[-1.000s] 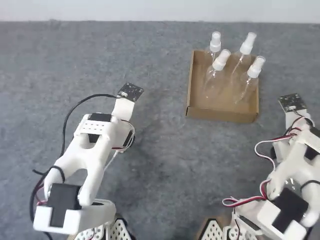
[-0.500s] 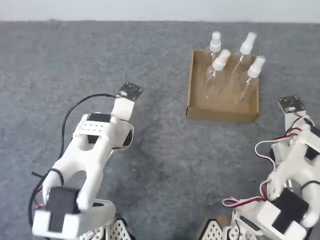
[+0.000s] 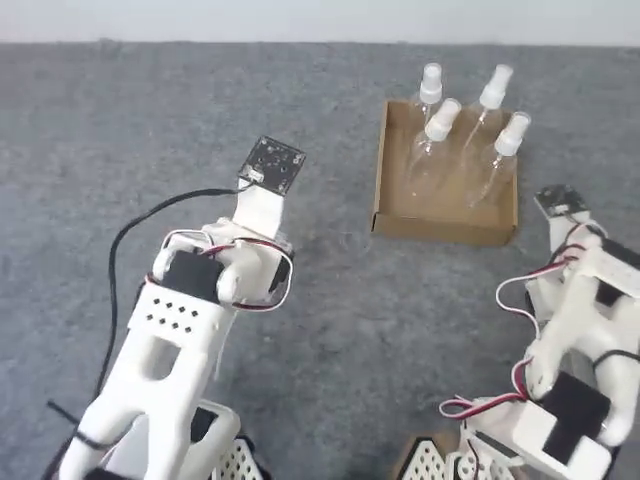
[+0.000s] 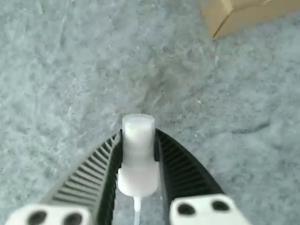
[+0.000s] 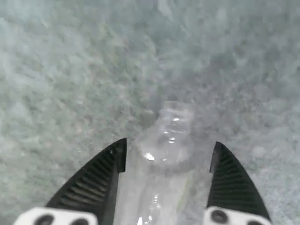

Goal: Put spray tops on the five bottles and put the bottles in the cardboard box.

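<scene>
Left tool [image 4: 138, 135], mine: clenching white spray top [image 4: 138, 157], presumably for capping. Right tool [image 5: 170, 143]: open around uncapped bottle [image 5: 171, 125], neck presented. Cardboard box [image 3: 440, 228], one o'clock on tabletop [image 3: 330, 310]: I count four capped bottles [image 3: 432, 145] inside.

Four bottles [image 3: 430, 155] lean across the box [image 3: 445, 228], taking up most of its floor. Only a strip behind the front wall is open. Bare carpet [image 3: 340, 320] leads up to it.

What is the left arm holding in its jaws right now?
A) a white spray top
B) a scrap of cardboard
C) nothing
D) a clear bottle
A: in the left wrist view, a white spray top sits clamped between the two ribbed black jaws.
</scene>
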Motion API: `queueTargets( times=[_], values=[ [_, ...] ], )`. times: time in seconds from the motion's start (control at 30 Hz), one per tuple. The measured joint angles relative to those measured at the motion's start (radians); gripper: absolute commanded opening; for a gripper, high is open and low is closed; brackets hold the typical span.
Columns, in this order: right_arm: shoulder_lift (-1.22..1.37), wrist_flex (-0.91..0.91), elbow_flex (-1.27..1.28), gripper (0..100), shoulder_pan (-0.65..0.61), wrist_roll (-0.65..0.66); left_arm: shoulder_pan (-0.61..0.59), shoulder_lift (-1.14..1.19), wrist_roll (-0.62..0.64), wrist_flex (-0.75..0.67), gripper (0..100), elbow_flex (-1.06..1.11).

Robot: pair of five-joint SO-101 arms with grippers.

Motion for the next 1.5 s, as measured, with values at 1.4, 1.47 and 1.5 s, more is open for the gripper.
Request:
queueTargets(
  times=[1.4,1.47,1.5],
  values=[
    [-0.049,0.037,0.055,0.5,0.041,-0.038,-0.040,-0.018,0.005,-0.114,2,0.115],
    [-0.098,0.071,0.055,0.6,0.046,-0.038,-0.040,-0.018,0.005,-0.114,2,0.115],
    [-0.132,0.101,0.049,0.6,0.038,-0.038,-0.040,-0.018,0.005,-0.114,2,0.115]
  ],
)
